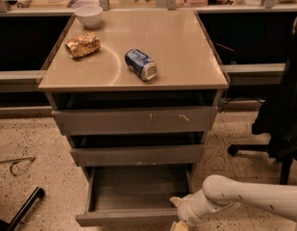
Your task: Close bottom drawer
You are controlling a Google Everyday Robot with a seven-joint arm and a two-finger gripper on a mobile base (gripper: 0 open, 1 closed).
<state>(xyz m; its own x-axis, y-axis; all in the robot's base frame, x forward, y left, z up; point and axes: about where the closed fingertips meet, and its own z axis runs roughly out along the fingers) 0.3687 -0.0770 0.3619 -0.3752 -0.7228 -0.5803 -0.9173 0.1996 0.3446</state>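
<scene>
1. Task object: the grey metal bottom drawer point(124, 219), a wide shallow tray with a plain handle-less front strip, is found at 6 o'clock in the view; it is the lowest of three in the grey cabinet with the beige top point(138, 83); it is pulled well out, and its bare interior is exposed.
2. Comparison: the tall grey top drawer front with white scratch marks point(136, 120) and the mid-height grey middle drawer front point(136, 155) are seen near the cabinet body, with dark gaps above them; the bottom front strip is set far forward of both.
3. Gripper: the pale two-finger gripper point(180, 221), carried on a white arm point(244, 196) entering from 4 o'clock, is located at the 5 o'clock corner of the drawer, just beside the right end of the front strip; contact cannot be confirmed; it is open.
4. Progress: the closing is judged not done; the approach to the drawer front appears largely made; the whole push toward 12 o'clock is left.
5. Other items: a blue drinks can point(141, 64) lying on its side, a crumpled golden packet point(82, 44) at 10 o'clock and a white bowl point(88, 14) at 11 o'clock are noted on the cabinet top; none is involved.
</scene>
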